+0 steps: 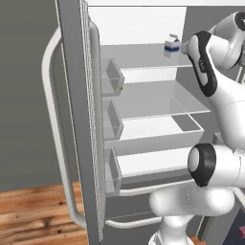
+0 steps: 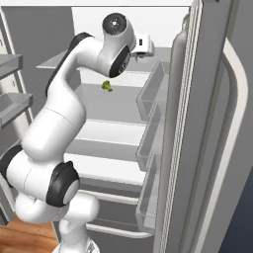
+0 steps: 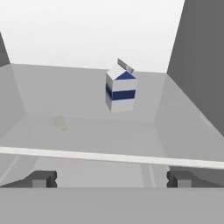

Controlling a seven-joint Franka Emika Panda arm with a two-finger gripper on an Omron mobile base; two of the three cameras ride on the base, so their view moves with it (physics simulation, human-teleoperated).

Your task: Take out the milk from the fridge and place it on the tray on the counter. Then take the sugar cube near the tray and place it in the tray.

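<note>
Fridge: You are looking into the tall grey steel fridge [image 1: 76, 119] with its door swung open, the long curved pale handle [image 1: 53, 134] on the outside and clear door bins [image 1: 111, 76] stacked on the inside.
Shelves: Grey, see-through shelves [image 1: 158, 129] run across the interior in tiers; the milk's shelf is the upper one.
Milk: The small white carton with a blue band and gabled top [image 3: 120, 86] stands upright on that upper shelf, toward the back. In the left base view you see it [image 1: 172, 46] just beside the arm's dark-jointed wrist.
Gripper: The two-finger gripper [image 3: 111, 178] faces the carton from the shelf's front edge, and the carton sits well apart from it, ahead and between the lines of the two fingers.
Fingers: Your fingertips [image 3: 41, 178] stand spread wide, one at each side of the hand view, with nothing between them.
Arm: The white arm [image 2: 54, 128] reaches up from the base into the fridge opening.
Other item: A small green object [image 2: 106, 86] lies on a middle shelf, below the milk's level; what it is you cannot tell.
</note>
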